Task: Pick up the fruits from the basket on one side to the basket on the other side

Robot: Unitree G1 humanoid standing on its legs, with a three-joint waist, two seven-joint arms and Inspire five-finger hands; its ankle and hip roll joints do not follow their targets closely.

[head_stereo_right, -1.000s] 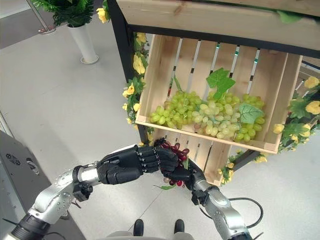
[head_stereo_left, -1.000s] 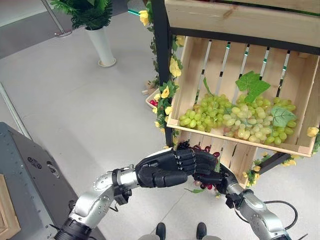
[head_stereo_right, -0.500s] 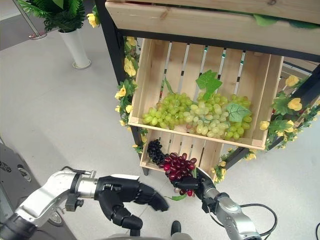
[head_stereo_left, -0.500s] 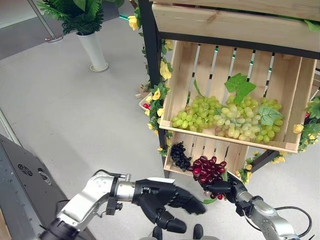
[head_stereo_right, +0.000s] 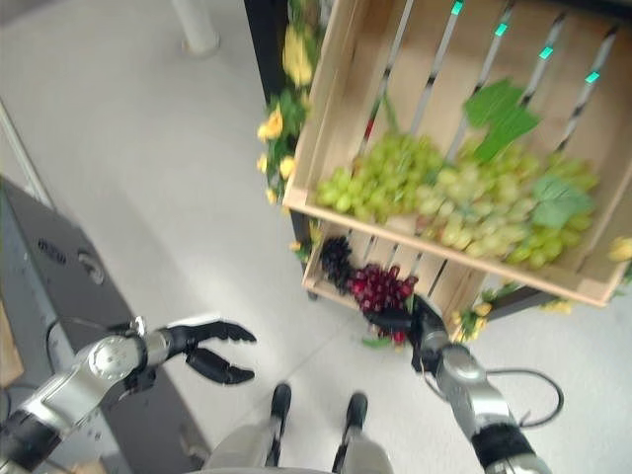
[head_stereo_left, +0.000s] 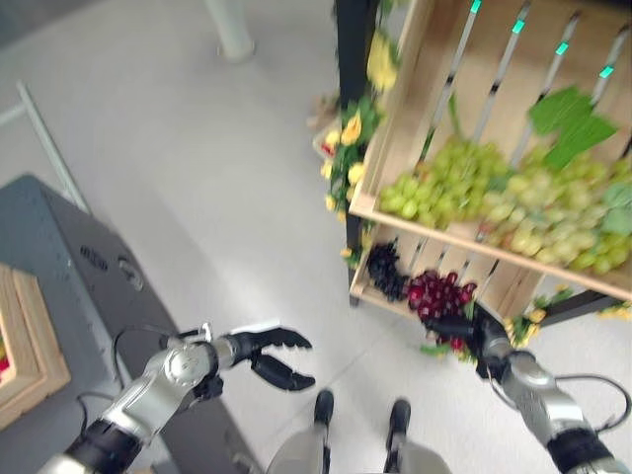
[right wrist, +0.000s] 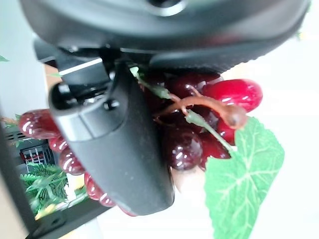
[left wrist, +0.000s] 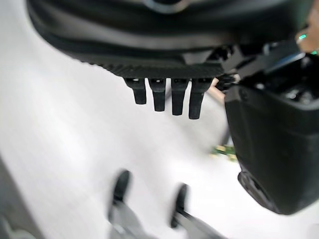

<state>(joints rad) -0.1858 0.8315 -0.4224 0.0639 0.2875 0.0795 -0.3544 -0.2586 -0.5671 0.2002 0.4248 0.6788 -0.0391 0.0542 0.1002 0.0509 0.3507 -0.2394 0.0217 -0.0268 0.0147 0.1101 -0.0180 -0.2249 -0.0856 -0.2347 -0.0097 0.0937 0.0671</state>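
My right hand (head_stereo_left: 472, 330) is shut on a bunch of red grapes (head_stereo_left: 438, 293) with a green leaf, held at the front edge of the lower wooden crate (head_stereo_left: 367, 292). In the right wrist view the thumb (right wrist: 119, 149) presses across the red grapes (right wrist: 234, 94). A dark grape bunch (head_stereo_left: 385, 269) lies in that lower crate. Green grapes (head_stereo_left: 474, 193) with leaves fill the upper crate (head_stereo_left: 395, 148). My left hand (head_stereo_left: 265, 356) hangs low to the left over the floor, open, its fingers (left wrist: 164, 97) spread and holding nothing.
A dark grey cabinet (head_stereo_left: 79, 276) with a wooden tray (head_stereo_left: 25, 336) on it stands at the left. A black post with yellow flowers (head_stereo_left: 354, 128) edges the crates. A white vase (head_stereo_left: 229, 30) stands far back. Bare grey floor lies between.
The camera has swung down and left. My left hand has pulled back to the left, away from the red grapes. My right hand keeps the bunch at the lower crate.
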